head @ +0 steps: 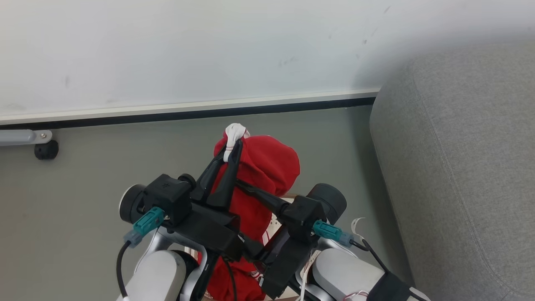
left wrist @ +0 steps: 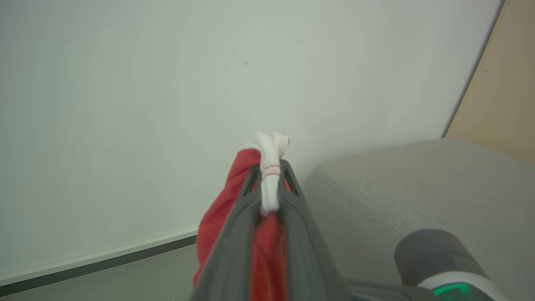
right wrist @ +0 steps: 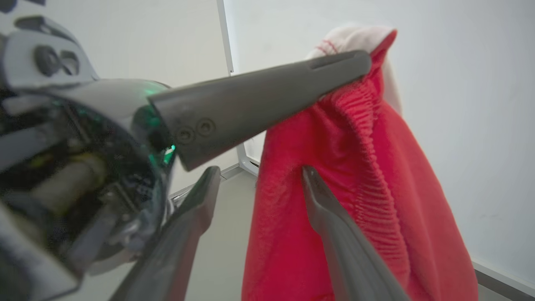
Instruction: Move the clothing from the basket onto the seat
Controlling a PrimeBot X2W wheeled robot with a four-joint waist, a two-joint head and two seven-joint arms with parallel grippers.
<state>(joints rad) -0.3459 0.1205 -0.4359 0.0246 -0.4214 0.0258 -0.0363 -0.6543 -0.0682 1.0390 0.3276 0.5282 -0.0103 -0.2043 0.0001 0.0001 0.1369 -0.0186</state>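
Observation:
A bright red piece of clothing (head: 267, 167) with white trim (head: 235, 131) hangs in the air over the floor. My left gripper (head: 233, 147) is shut on its white-trimmed top edge, fingers pointing up; the left wrist view shows the clothing (left wrist: 217, 221) pinched in that gripper (left wrist: 271, 167). My right gripper (head: 246, 188) points left across the cloth. In the right wrist view it (right wrist: 260, 170) stands open, one finger against the red clothing (right wrist: 355, 188). A sliver of the cream basket (head: 273, 223) shows between my arms; the rest is hidden. The grey seat (head: 459, 167) lies to the right.
A white wall with a pale and black baseboard (head: 188, 110) runs behind the grey floor (head: 83, 200). A grey bar with a black knob (head: 46, 149) sticks out at the far left. The seat's rounded corner (left wrist: 397, 196) is close on the right of the hanging cloth.

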